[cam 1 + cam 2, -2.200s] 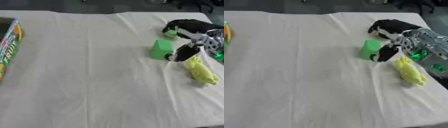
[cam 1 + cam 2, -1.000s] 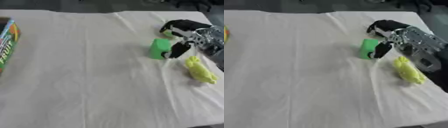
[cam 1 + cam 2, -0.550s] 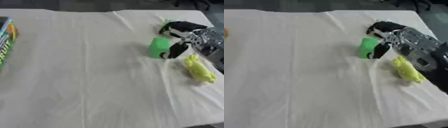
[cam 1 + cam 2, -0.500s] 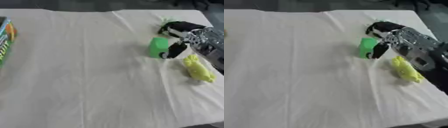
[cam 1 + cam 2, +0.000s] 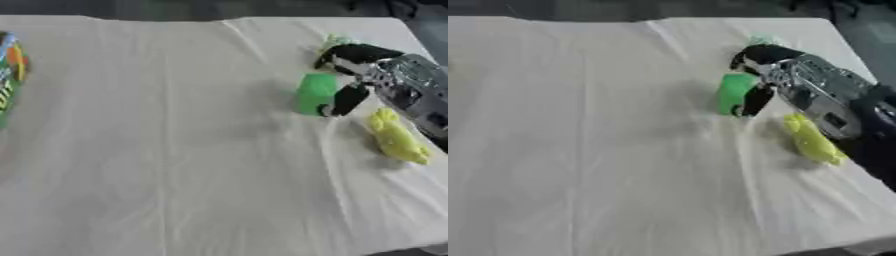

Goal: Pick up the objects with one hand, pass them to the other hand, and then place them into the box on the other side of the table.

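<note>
Only my left eye catches the box [image 5: 9, 75], at the worktop's [image 5: 175, 165] left edge; my right eye shows more of my right arm. My right robot hand [image 5: 350, 75] is open beside one green block [image 5: 314, 94] near the right edge. One yellow toy [image 5: 398, 137] lies just beside it.

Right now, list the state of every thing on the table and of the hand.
Right hand: open beside the green block, above the table.
Green block: upright on the cloth, not gripped, not lifted.
Yellow toy: lying free on the cloth, beside the hand.
Box: at the left edge, only partly in view.
Cloth: spread flat, lightly creased.
</note>
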{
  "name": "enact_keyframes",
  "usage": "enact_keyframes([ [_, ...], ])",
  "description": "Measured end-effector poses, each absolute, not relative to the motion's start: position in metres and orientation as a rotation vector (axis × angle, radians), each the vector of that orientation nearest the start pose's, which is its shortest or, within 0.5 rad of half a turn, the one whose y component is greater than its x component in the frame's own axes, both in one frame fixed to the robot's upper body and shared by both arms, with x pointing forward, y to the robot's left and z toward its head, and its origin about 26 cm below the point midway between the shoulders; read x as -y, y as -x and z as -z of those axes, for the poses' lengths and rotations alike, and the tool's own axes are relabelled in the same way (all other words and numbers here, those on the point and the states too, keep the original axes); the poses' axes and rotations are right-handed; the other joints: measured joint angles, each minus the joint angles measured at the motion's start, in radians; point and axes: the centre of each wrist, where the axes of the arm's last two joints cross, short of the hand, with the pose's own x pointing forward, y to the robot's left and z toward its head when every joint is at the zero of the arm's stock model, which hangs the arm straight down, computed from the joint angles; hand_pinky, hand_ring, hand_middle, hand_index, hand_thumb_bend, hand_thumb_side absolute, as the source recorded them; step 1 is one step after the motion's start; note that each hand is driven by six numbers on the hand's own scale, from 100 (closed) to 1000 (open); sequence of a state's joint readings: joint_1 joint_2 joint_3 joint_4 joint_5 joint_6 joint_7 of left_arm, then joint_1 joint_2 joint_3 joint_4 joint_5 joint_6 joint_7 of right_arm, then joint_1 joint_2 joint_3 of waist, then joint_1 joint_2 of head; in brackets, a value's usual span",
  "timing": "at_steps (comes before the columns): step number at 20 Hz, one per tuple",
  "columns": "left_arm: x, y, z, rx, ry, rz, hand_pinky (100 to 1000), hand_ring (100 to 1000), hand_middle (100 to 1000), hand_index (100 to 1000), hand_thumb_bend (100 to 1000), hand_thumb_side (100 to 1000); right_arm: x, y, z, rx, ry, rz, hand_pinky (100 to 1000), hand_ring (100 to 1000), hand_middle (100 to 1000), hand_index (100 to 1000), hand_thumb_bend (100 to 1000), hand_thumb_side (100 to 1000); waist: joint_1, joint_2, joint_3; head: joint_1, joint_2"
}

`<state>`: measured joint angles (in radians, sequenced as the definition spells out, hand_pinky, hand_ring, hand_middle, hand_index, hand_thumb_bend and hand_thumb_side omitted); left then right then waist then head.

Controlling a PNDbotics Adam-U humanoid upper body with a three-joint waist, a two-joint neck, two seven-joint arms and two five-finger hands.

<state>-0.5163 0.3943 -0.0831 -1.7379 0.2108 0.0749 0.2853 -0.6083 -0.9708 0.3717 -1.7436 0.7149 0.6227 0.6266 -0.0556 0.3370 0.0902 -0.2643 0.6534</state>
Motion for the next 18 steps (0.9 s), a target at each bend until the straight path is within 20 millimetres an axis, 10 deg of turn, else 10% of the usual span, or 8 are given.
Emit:
enact_keyframes([
  [18,-0.247,-0.357,-0.211,2.153,-0.121,0.082,621,733,798,762,197,821,0.309,-0.346,-0.253,0.928,1.13,-1.227,931,933,937,890,441,162,0.002,0.01,0.002,-0.005,-0.007],
])
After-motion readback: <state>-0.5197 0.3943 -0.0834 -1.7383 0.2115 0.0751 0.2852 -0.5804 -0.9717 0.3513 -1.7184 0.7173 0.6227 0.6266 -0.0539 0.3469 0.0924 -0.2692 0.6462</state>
